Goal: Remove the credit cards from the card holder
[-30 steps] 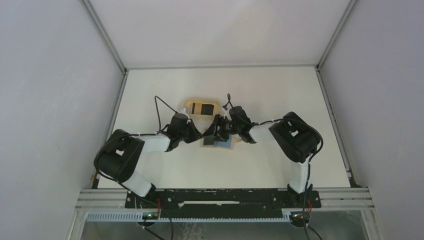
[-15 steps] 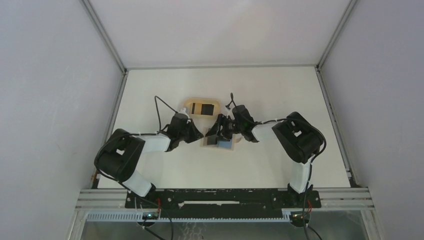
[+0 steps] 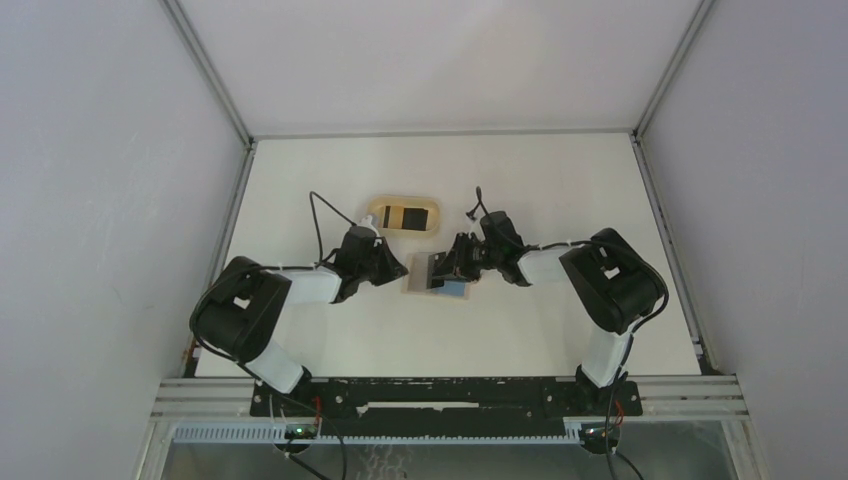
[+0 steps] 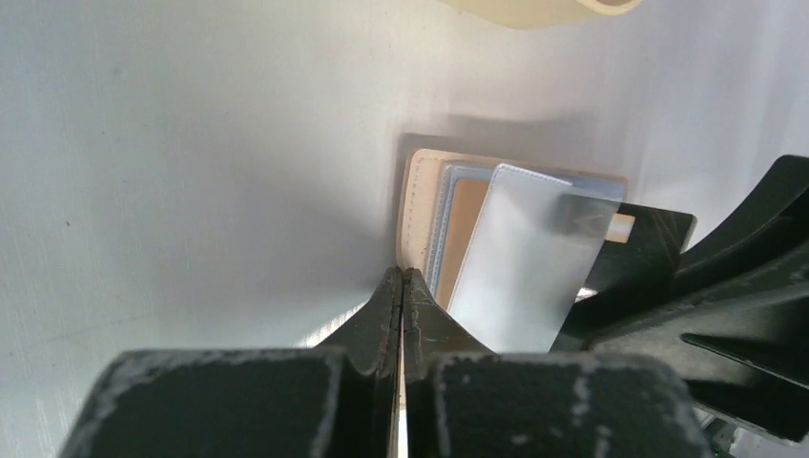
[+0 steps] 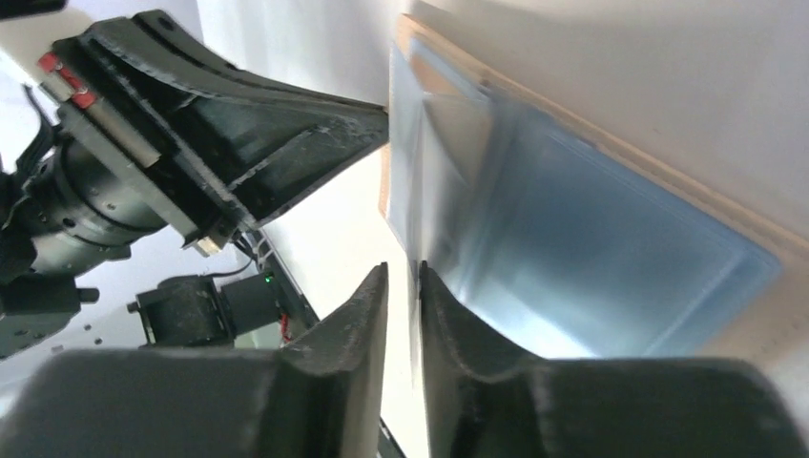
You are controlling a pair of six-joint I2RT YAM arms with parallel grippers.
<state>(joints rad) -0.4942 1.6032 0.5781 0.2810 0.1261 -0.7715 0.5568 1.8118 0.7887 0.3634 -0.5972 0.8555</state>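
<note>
1. Card holder [image 3: 452, 290]: lies open and flat on the table [image 3: 540, 190], between the two grippers and just in front of the oval wooden tray [image 3: 402, 215]. The tan outer edge faces the left arm. The blue inside faces up. In the left wrist view, a clear plastic flap [image 4: 525, 248] stands tilted up from the holder's tan and blue pockets.

2. Left gripper [image 3: 403, 272]: fingers pressed fully together, nothing between them. The tips [image 4: 403, 286] rest at the tan edge of the holder, at the middle of its left side.

3. Right gripper [image 3: 447, 270]: low over the right part of the holder, pointing toward the left gripper. In the right wrist view, its fingers [image 5: 377, 296] stand close together with a narrow slit between them.

4. Dark card [image 3: 440, 266]: sits raised above the holder at the right fingers. It shows a pale stripe near one end in the left wrist view [image 4: 639, 253]. The views do not show whether the fingers are clamped on it.

5. Tray: holds a dark item and a tan item side by side; too small to identify
</note>
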